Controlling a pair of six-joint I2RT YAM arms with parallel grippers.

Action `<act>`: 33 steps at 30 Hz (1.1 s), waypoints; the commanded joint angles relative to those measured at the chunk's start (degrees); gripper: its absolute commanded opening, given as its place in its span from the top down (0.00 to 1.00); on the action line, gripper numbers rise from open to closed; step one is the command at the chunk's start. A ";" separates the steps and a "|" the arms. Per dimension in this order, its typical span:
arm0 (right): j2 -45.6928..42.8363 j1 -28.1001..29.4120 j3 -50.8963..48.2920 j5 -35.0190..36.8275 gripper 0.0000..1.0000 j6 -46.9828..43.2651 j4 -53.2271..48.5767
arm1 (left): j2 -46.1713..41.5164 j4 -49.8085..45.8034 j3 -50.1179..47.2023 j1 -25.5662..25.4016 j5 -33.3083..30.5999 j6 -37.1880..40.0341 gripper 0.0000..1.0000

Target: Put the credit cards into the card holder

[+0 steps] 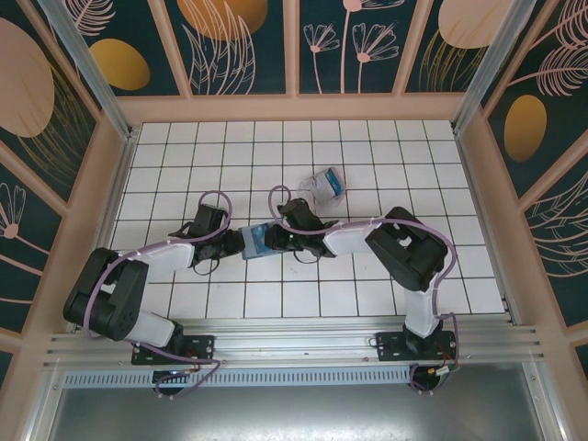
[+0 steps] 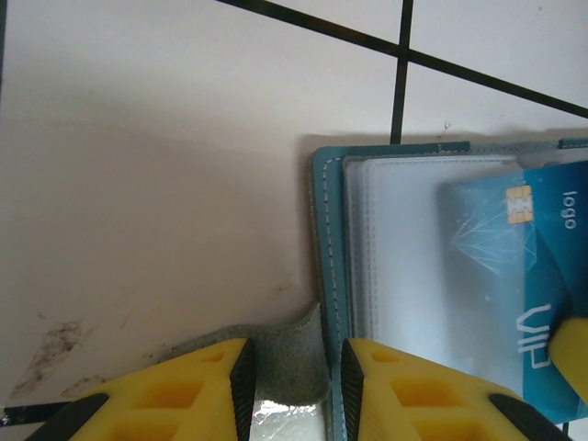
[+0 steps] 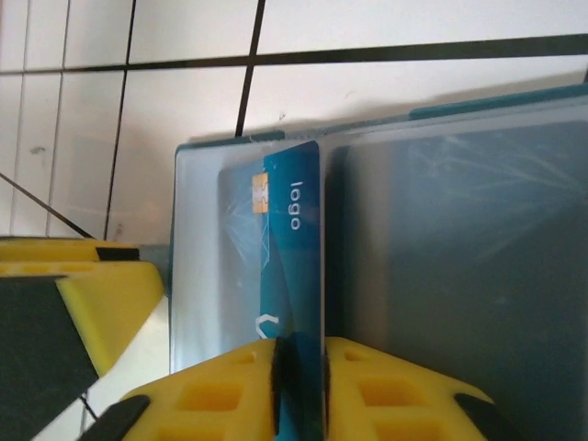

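While opening the right gripper (image 3: pixel 299 358) around one end of a blue card (image 3: pixel 292 230), leaving that thin, glossy plastic rectangle over the open wallet (image 3: pixel 195 239), with its gold chip and pale "logo" print looking hazy, as if partly under a clear pocket. Lying on the white table (image 1: pixel 386 276) between the two grippers, spreading a soft teal cover with pale stitching along the rim and smooth, milky plastic pockets inside. Closing on a limp, grey, felt-like flap (image 2: pixel 285 354) at the wallet's near edge with the left gripper (image 2: pixel 294 372), its ribbed yellow fingers (image 2: pixel 184 400) sitting close together, with the flap filling the gap. Leaving a clear plastic box (image 1: pixel 328 186) farther back, apart from the wallet. Showing square white tiles with thin dark seams, carrying a grey smudge (image 2: pixel 55 349) near the left gripper. Standing inside a pale wooden frame (image 1: pixel 294 108) with teal wall panels (image 1: pixel 243 46) bearing orange discs and pale line-drawn flowers, and a ribbed metal rail (image 1: pixel 294 342) running along the near edge.
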 commanded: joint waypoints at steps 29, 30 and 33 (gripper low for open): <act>2.93 0.26 10.78 3.05 0.62 -6.93 -15.40 | 1.92 -0.50 -1.42 -0.06 3.02 0.11 0.74; 3.06 0.61 11.07 2.88 0.62 -6.92 -15.51 | 1.85 -0.37 -1.48 -0.04 3.15 0.02 0.74; 3.40 1.96 12.21 2.86 0.62 -6.84 -15.74 | 1.95 0.37 -1.93 -0.06 3.70 -0.32 0.74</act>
